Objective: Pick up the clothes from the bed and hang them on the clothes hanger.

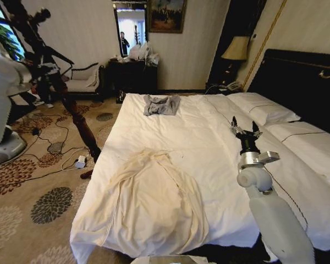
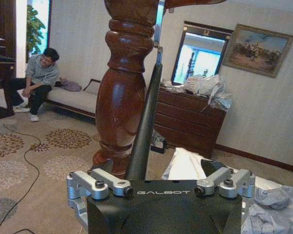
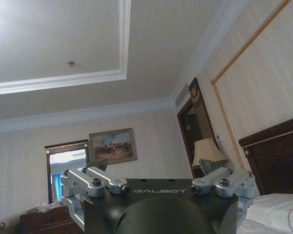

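The clothes [image 1: 154,206], a wrinkled cream shirt, lie spread on the near left part of the bed [image 1: 209,143], sleeves hanging over the edge. My right gripper [image 1: 245,127] points upward over the bed's right side, open and empty, well right of the shirt. My left arm [image 1: 5,77] reaches to the far left beside the bed. The left gripper [image 2: 156,166] is open. The black clothes hanger [image 2: 144,126] rises from between its fingers, its metal hook [image 2: 159,29] up by the stand's peg.
A dark turned-wood coat stand [image 1: 77,118] [image 2: 119,97] stands between my left arm and the bed. A small grey garment [image 1: 161,104] lies at the bed's far end. Cables [image 1: 55,146] cross the patterned carpet. Pillows [image 1: 264,110] and the dark headboard [image 1: 302,82] are on the right.
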`<state>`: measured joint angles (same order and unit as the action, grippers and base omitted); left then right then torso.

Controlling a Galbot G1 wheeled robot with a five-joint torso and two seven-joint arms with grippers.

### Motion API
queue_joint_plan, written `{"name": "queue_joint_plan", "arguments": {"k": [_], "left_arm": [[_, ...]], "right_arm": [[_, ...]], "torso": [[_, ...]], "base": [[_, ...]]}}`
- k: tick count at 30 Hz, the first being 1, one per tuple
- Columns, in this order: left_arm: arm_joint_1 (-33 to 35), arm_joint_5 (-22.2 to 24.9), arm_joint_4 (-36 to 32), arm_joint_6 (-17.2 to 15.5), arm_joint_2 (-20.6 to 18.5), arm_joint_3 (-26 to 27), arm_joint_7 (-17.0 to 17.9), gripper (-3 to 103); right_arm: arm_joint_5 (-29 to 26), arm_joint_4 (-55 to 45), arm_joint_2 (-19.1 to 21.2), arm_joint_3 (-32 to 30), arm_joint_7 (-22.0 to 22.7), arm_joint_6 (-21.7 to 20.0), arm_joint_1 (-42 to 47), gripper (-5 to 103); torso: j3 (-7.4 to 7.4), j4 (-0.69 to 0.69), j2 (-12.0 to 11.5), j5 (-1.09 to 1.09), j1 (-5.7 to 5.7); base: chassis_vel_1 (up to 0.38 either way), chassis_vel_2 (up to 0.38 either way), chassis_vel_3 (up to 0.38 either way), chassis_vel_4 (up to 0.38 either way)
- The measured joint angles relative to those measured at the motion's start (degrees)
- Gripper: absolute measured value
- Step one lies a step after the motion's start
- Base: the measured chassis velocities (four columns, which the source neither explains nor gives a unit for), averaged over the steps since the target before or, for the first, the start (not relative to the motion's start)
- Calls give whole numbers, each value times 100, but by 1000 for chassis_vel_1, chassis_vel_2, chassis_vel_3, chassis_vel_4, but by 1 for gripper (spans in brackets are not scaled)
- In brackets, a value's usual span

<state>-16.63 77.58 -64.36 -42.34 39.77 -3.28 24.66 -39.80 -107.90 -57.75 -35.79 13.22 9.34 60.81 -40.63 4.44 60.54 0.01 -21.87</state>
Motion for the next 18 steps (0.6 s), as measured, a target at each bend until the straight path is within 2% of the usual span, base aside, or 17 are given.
{"name": "queue_joint_plan", "arguments": {"k": [1, 3, 5, 9, 10, 13, 15, 18], "left_arm": [[-42, -3, 55, -6, 65, -10, 31, 102], [-71, -22, 104, -7, 141, -11, 58, 96], [-72, -37, 105, -8, 163, -9, 58, 96], [5, -57, 26, -8, 170, 41, 62, 76], [5, -57, 26, -8, 170, 41, 62, 76], [69, -47, -18, -6, 141, 74, 66, 59], [74, -40, -24, -5, 130, 78, 65, 59], [89, -29, -53, 0, 79, 82, 51, 44]], "right_arm": [[0, 6, 6, -4, 3, 0, 5, 100], [0, 34, 18, -11, 22, 0, 10, 100], [0, 54, 23, -15, 31, 0, 10, 100], [4, 149, 36, -17, 68, 0, -12, 100], [4, 149, 36, -17, 68, 0, -12, 100], [9, 201, 32, -2, 74, 0, -47, 100], [11, 211, 28, 4, 74, 0, -52, 100], [29, 239, 4, 19, 74, 0, -53, 100]], "torso": [[0, 1, 0, 0, 0], [0, 2, 0, 0, -1], [0, 2, 0, 0, -1], [0, 0, 0, 0, 0], [0, 0, 0, 0, 0], [0, 1, 0, -1, -1], [0, 1, 0, -1, -1], [0, 1, 0, 0, 0]], "base": [[0, 0, 0, 0], [0, 0, 0, 0], [0, 0, 0, 0], [0, 0, 0, 0], [0, 0, 0, 0], [0, 0, 0, 0], [0, 0, 0, 0], [0, 0, 0, 0]]}}
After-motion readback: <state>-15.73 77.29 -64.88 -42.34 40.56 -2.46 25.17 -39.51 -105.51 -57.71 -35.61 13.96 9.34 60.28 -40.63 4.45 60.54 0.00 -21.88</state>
